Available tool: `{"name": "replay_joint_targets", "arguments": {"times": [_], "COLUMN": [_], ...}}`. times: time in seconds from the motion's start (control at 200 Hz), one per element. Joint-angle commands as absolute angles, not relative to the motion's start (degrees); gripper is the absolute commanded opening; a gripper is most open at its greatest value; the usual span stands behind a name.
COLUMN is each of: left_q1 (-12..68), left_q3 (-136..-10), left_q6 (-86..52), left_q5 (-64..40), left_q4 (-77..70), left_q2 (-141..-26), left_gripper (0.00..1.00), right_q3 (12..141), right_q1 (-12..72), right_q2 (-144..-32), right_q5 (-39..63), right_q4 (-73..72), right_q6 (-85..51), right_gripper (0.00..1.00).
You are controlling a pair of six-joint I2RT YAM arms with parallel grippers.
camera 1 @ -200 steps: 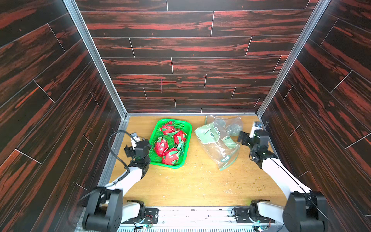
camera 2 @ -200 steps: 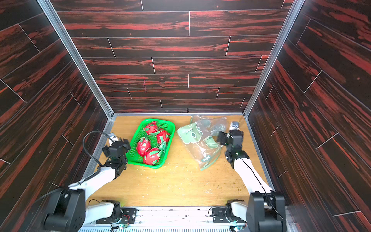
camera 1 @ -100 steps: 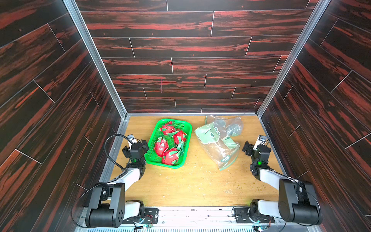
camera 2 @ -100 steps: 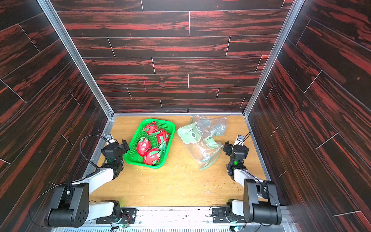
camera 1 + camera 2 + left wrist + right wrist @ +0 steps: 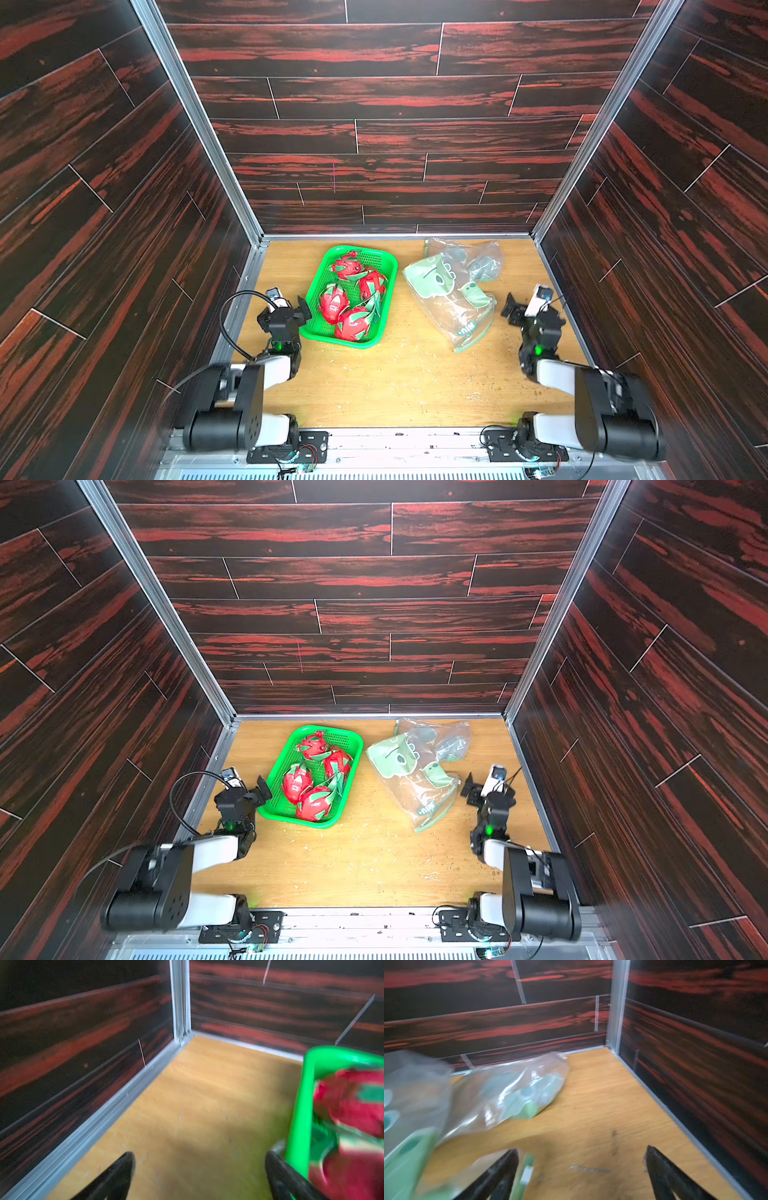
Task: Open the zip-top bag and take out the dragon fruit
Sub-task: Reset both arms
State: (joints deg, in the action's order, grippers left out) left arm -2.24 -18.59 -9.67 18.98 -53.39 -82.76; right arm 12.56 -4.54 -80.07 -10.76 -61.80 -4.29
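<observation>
Dark red-streaked panels point(image 5: 395, 95) wall in a wooden tabletop point(image 5: 395, 382). All four dragon fruit point(image 5: 332, 300) lie in the green basket point(image 5: 332, 336), its long side just beside the left end effector point(image 5: 199, 1156), the nearer one; the zip-top bag point(image 5: 453, 299) lies by the right end effector point(image 5: 581, 1151). Both gape wide, empty.

Probably a lab test cell — dark wood-print panel walls point(image 5: 395, 95) in aluminium framing point(image 5: 199, 120) boxing a wooden tabletop point(image 5: 399, 374)

White arm links point(image 5: 276, 368), green lights point(image 5: 279, 344), black left gripper point(image 5: 199, 1155), looping cable point(image 5: 223, 316).
</observation>
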Motion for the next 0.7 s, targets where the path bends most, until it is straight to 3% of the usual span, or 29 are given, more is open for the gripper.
{"name": "replay_joint_targets", "arguments": {"times": [0.0, 0.09, 0.15, 0.281, 0.691], "left_q1": [-2.9, -2.9, -2.8, -2.8, -2.5], "left_q3": [-17.6, -20.1, -22.3, -22.7, -23.0], "left_q6": [-9.1, -9.4, -9.5, -8.9, -8.4], "left_q5": [16.6, 17.4, 17.7, 17.1, 17.4], "left_q4": [-60.2, -55.3, -48.7, -48.5, -48.2], "left_q2": [-88.5, -88.3, -87.1, -87.4, -87.7], "left_gripper": [1.00, 1.00, 1.00, 1.00, 1.00], "right_q3": [7.4, 9.2, 12.4, 17.7, 17.6], "right_q1": [-4.9, -5.0, -5.0, -4.9, -4.8], "right_q2": [-87.8, -90.4, -89.3, -89.5, -89.4], "right_q5": [-2.7, 1.7, 0.4, -4.3, -3.3], "right_q4": [-83.6, -83.0, -74.9, -65.5, -65.3], "right_q6": [-4.0, -2.5, -2.9, -4.6, -4.3], "right_gripper": [0.99, 0.99, 0.98, 0.98, 0.98]}}
